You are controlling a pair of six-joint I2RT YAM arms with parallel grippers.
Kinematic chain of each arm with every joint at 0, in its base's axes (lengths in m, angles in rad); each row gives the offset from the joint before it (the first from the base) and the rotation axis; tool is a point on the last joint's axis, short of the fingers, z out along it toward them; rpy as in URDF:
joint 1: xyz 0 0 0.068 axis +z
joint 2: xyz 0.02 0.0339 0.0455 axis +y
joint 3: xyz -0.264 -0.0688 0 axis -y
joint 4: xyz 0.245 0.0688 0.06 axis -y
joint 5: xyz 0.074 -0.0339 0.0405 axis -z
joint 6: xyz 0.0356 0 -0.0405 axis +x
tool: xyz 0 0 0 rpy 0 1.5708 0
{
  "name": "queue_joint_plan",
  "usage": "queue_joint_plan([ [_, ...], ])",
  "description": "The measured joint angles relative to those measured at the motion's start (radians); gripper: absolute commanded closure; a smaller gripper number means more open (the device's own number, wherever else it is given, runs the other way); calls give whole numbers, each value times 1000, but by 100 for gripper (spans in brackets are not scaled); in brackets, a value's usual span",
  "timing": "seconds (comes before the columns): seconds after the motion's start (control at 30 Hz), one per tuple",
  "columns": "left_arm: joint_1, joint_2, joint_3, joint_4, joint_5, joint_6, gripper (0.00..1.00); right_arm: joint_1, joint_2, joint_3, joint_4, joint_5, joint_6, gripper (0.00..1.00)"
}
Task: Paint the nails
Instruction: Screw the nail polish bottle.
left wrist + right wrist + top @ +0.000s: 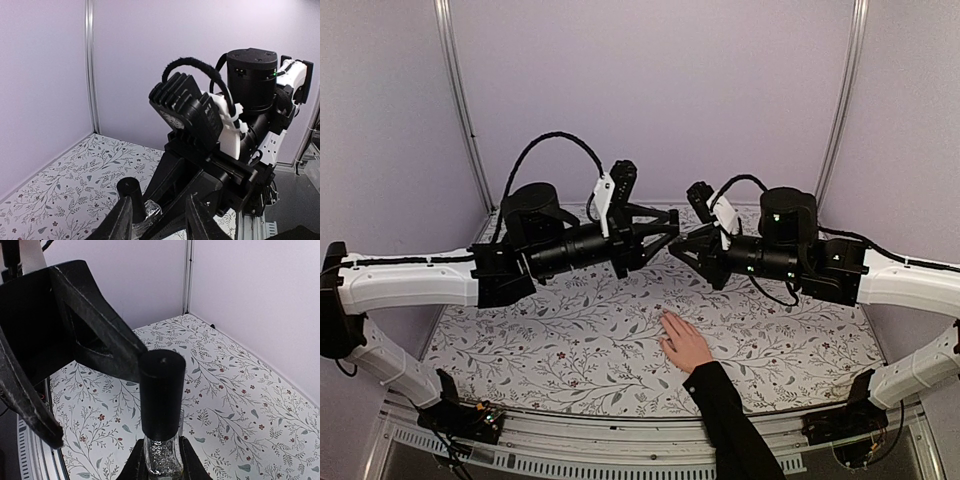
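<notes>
Above table (520,340), right hand (161,466) clamping capped bottle (161,390), left hand (670,226) close beside

- A tablecloth (570,340) with a print of thin leafy sprigs and tiny red flowers covers the table.
- Plain lilac walls (650,90) close in the back and sides.
- Metal posts (460,100) run up the back corners.
- A small bottle (162,405) stands upright above the cloth; it has a tall black cap and clear glass over what may be silvery glitter.
</notes>
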Motion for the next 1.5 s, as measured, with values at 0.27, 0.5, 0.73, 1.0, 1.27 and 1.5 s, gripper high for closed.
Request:
queue_joint_plan([
  [0.27, -2, 30, 61, -1, -81, -7, 71, 0, 2, 8, -3, 13, 2, 100],
  [0.5, -2, 64, 97, -23, -100, -7, 77, 0, 2, 14, -8, 13, 1, 100],
  [0.73, -2, 78, 106, -50, -84, 0, 97, 0, 2, 23, -12, 11, 0, 100],
  [1.0, 10, 77, 105, -52, -14, 14, 100, -2, -10, 23, -30, -29, -9, 100],
  [1.27, 46, 36, 46, 23, 223, -4, 100, -3, -53, 23, -67, -213, -47, 100],
  [1.5, 64, 25, 25, 91, 478, -7, 100, -7, -79, 23, -84, -433, -90, 100],
])
